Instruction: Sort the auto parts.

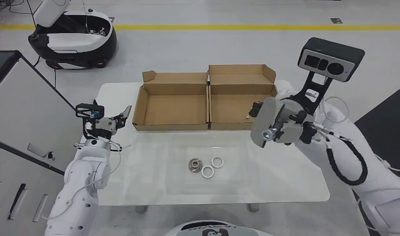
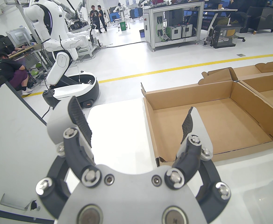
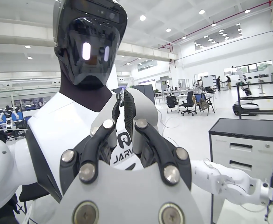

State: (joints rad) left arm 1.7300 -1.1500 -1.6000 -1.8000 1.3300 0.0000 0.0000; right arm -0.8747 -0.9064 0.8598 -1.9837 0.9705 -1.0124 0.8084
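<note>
A metal gear-like part point(image 1: 195, 166) and two white rings point(image 1: 206, 172) point(image 1: 217, 162) lie together on the white table point(image 1: 150, 180), in front of two open cardboard boxes. The left box point(image 1: 172, 108) point(image 2: 220, 117) holds nothing. My left gripper point(image 1: 120, 116) point(image 2: 131, 104) hovers open over the table's left edge, just left of that box. My right gripper point(image 1: 265, 127) point(image 3: 122, 101) is raised in front of the right box point(image 1: 231, 105), turned away from the table. It is shut, with what looks like a small dark ribbed part point(image 3: 120, 99) pinched at its tips.
Another white robot on a wheeled base point(image 1: 75, 39) point(image 2: 71, 89) stands on the floor beyond the table's far left corner. A light grey drawer cabinet stands beside the table's left side.
</note>
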